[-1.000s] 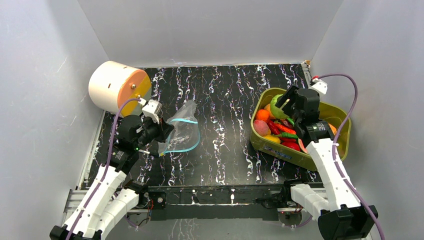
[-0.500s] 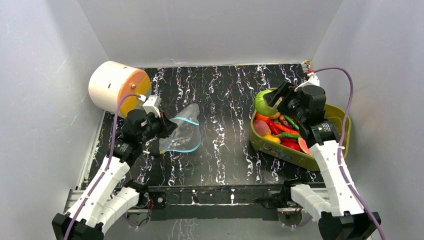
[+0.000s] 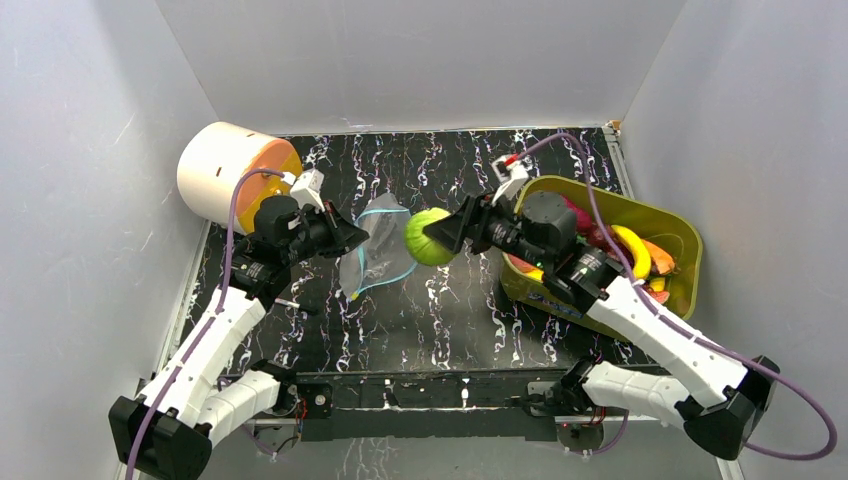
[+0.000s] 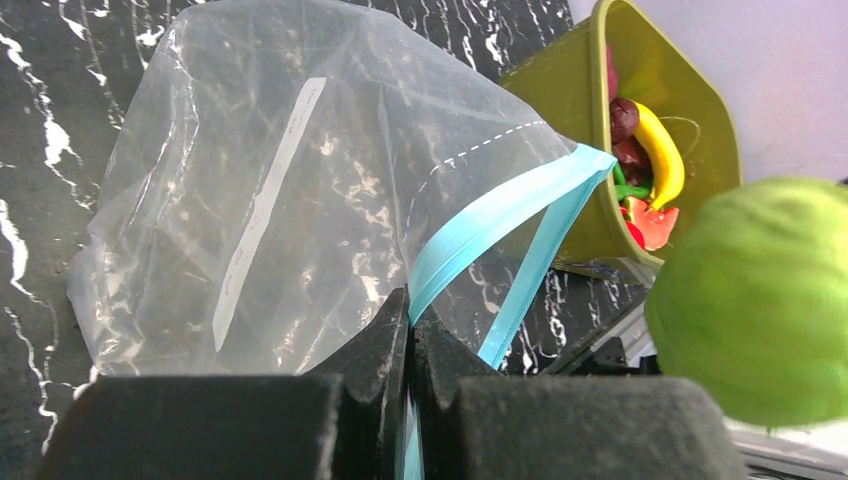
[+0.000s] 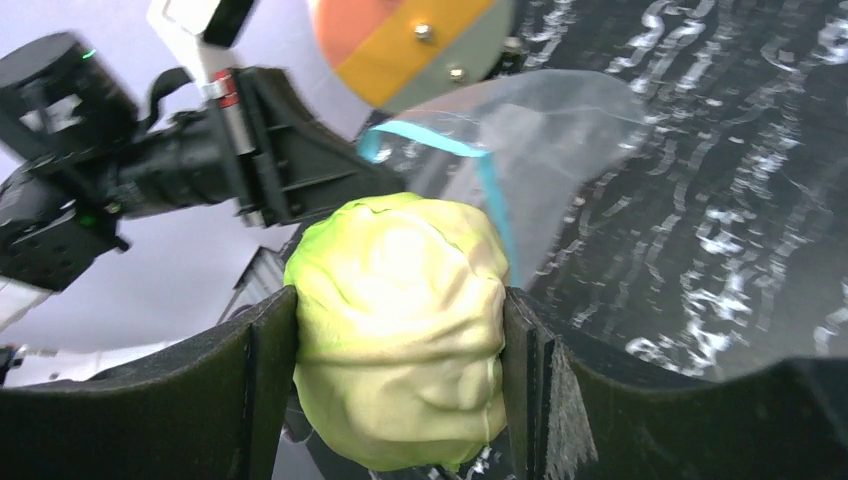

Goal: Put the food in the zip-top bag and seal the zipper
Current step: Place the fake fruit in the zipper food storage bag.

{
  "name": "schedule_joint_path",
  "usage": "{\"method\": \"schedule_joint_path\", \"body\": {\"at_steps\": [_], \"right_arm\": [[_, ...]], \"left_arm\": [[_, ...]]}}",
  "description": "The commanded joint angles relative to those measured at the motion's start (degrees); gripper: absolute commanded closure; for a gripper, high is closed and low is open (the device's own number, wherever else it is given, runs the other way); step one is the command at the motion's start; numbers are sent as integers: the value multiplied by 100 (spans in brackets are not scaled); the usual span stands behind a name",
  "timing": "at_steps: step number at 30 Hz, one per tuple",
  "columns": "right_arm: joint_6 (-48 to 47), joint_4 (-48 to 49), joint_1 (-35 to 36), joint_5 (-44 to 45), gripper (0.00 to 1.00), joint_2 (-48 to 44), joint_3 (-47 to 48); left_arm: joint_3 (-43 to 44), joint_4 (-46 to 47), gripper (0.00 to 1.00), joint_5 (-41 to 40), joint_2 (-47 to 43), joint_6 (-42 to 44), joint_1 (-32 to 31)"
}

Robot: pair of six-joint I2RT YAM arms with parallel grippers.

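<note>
left fingers (image 4: 372, 352) pinched together, right fingers (image 5: 250, 400) clamped wide

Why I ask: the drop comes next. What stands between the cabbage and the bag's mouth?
Nothing visible. The cabbage, clamped in the right gripper, hangs beside the zip-top bag, whose zipper the left gripper pinches; only open air lies between. The mouth looks narrow.

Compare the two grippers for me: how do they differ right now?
The left gripper is shut thin on the zipper edge of the zip-top bag; the right gripper stands wide around the green cabbage. The left gripper holds the bag's mouth raised; the right gripper holds the cabbage in the air beside that mouth, outside the olive bin. Both hold something.
</note>
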Motion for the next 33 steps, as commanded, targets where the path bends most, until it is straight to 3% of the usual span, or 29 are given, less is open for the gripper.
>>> {"method": "schedule_joint_path", "body": {"at_steps": [1,14,33], "right_arm": [[-66,1305,882,509,62,169,-79],[-652,1490,1462,1859,61,1276,-24],[-376,2069,1468,2328,58,1559,-395]], "left_arm": [[131,209,100,475,-53,-428,20],[194,353,100,1252,-98,-714,23],[174,597,100,1685,-159,-1069,21]]}}
